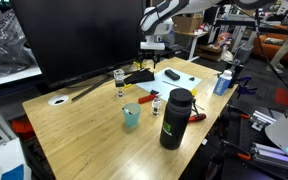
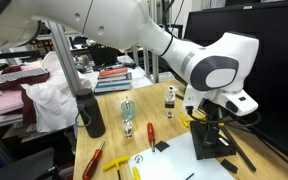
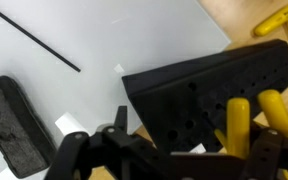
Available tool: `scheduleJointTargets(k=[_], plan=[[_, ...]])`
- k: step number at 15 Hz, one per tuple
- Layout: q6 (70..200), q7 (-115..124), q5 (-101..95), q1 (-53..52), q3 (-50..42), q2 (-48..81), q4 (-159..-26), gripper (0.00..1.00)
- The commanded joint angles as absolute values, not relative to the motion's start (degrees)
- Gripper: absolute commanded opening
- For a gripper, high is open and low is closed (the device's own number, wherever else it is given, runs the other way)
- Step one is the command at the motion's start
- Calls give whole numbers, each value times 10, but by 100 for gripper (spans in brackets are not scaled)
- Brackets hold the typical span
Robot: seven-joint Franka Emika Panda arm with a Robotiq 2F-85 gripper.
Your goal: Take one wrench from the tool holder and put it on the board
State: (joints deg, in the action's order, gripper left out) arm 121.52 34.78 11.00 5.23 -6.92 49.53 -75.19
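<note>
In the wrist view your claw [image 3: 99, 157] shows at 6 o'clock, dark and blurred, so I cannot tell how wide it stands or whether it grips anything. Just beyond it, toward 2 o'clock, is the tool holder [image 3: 209, 90] with yellow wrench handles [image 3: 240, 118] standing in it. Farther, toward 11 o'clock, lies the board [image 3: 114, 35], a dark block on it at 9 o'clock.
</note>
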Motion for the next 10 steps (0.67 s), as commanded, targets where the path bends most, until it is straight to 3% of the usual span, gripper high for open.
scheduleJointTargets(k=[1,5,10], plan=[[1161,316,109,58,-64,510,-736,100],[1130,311,110,55,-67,514,-726,100],[1181,289,95,43,-71,509,-723,100]])
